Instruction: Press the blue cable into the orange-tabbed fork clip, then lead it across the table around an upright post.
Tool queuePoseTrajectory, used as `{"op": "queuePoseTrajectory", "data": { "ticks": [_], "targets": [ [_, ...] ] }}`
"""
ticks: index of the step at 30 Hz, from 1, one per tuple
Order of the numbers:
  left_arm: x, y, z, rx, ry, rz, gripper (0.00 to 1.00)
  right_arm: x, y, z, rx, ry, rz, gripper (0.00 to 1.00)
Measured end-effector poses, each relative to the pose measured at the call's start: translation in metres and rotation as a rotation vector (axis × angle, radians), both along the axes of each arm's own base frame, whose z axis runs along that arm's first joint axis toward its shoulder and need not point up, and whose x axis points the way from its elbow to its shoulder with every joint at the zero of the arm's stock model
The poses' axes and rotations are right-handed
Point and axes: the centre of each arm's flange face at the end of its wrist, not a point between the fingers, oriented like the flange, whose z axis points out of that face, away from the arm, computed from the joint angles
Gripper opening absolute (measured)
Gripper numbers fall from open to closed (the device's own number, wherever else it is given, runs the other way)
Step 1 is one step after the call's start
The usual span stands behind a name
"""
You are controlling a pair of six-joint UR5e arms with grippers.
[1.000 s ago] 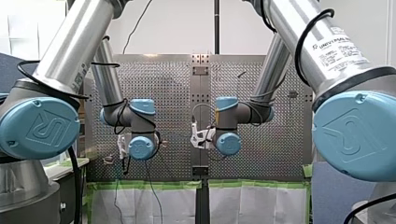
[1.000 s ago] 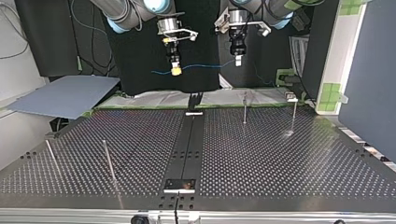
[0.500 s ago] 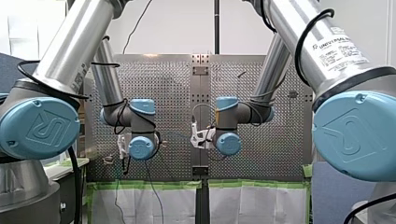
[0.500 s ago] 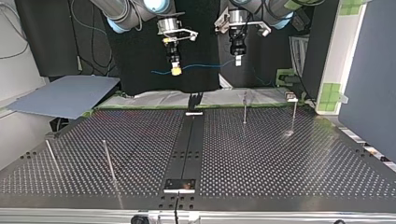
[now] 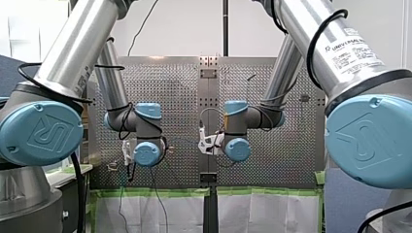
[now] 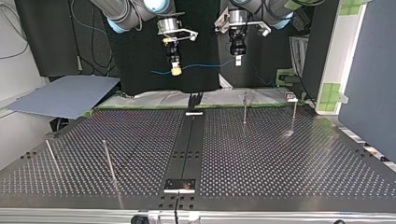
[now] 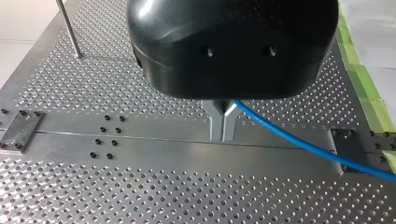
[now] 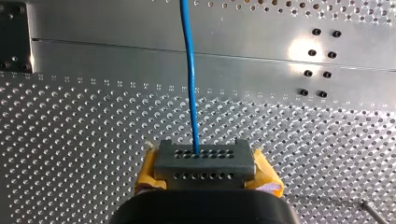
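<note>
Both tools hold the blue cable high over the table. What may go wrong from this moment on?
1. Only a short end of the blue cable sticks out past the right tool. A pull from the left tool may slide it out.
2. Thin upright posts stand on the table. When the arms descend, the cable may catch on the wrong one.
</note>
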Motion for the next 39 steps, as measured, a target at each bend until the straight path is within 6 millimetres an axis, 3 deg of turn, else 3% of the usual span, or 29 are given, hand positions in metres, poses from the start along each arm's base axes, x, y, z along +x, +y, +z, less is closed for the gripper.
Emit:
{"op": "queuePoseTrajectory", "data": {
  "ticks": [6, 15, 31, 39],
  "targets": [
    [0.0, -0.001, 0.0, -0.001, -0.002, -0.001, 0.0, 0.001, 0.001, -0.001, 0.002, 0.003, 0.002, 0.0],
    [0.0, -0.001, 0.0, -0.002, -0.003, -0.001, 0.0, 0.004, 0.016, -0.027, 0.048, 0.053, 0.027, 0.0],
    [-0.001, 0.002, 0.001, 0.008, -0.002, -0.003, 0.0, 0.004, 0.017, -0.029, 0.051, 0.056, 0.028, 0.0],
    [-0.026, 0.015, -0.011, 0.073, 0.053, -0.052, 0.0, 0.004, 0.017, -0.029, 0.051, 0.056, 0.028, 0.0]
  ]
}}
